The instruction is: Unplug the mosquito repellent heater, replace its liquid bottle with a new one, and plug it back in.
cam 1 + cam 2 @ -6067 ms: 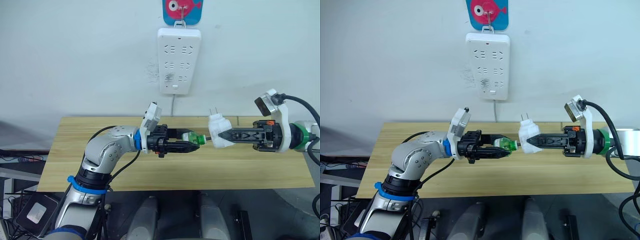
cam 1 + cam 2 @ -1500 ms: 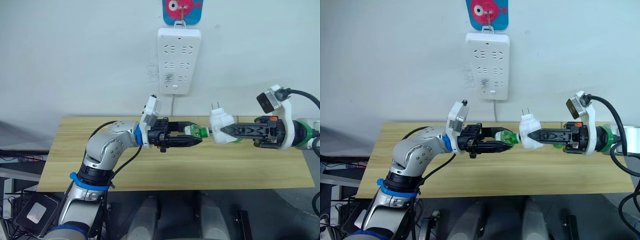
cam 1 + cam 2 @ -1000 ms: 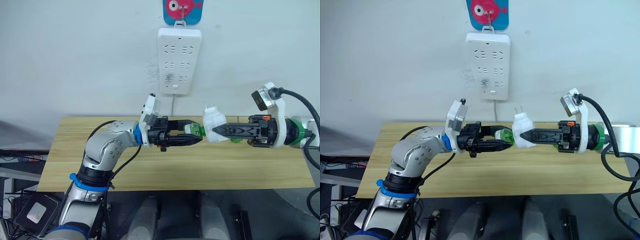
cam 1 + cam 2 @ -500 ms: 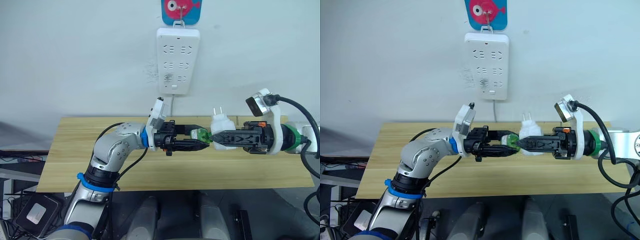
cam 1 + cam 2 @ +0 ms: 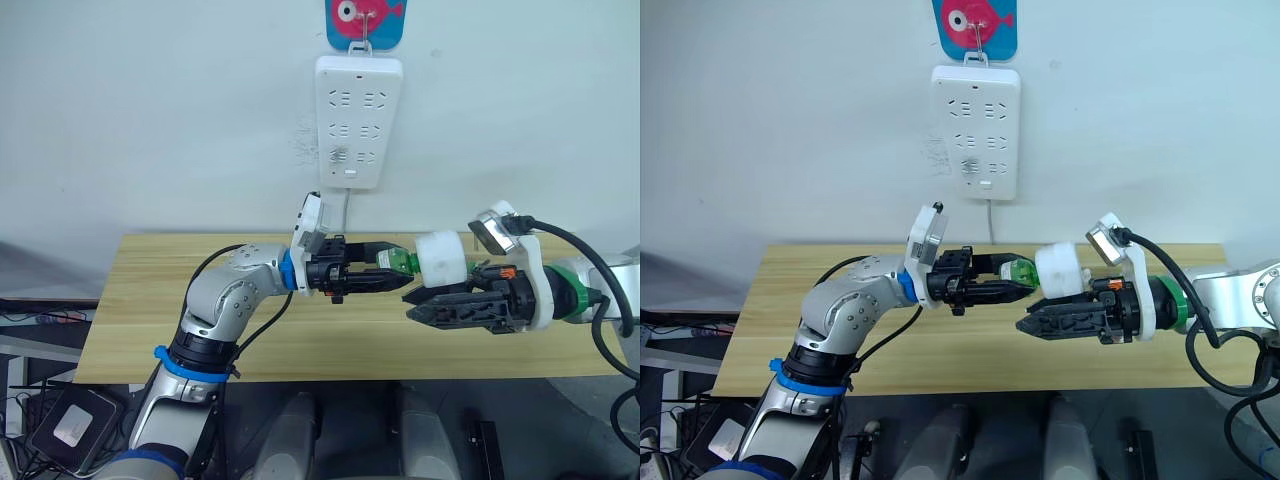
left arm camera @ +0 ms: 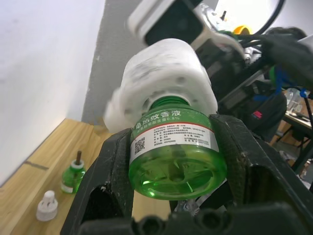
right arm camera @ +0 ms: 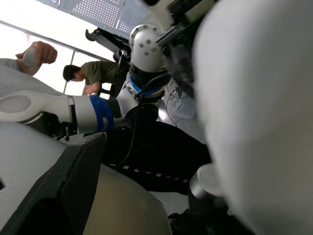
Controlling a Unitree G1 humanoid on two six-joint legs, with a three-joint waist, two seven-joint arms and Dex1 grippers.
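Now left end effector (image 5: 398, 277) grips green bottle (image 6: 175, 155) — heater (image 5: 441, 257) attached (right end effector (image 5: 415, 312) spread)

It looked like a robotics lab; a bare white wall (image 5: 150, 110) carried a long white socket strip (image 5: 358, 120), a plain pale wooden workbench (image 5: 150, 300) stood below, and a person (image 7: 90, 76) sat beyond by bright windows.

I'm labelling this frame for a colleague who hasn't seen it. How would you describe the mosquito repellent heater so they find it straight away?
Start at the white wall socket strip hanging above the wooden table. Below it and slightly right, in the air over the table, the mosquito repellent heater is the small rounded white unit. Unlike the flat strip, it has a green liquid bottle in it, held by the left gripper.
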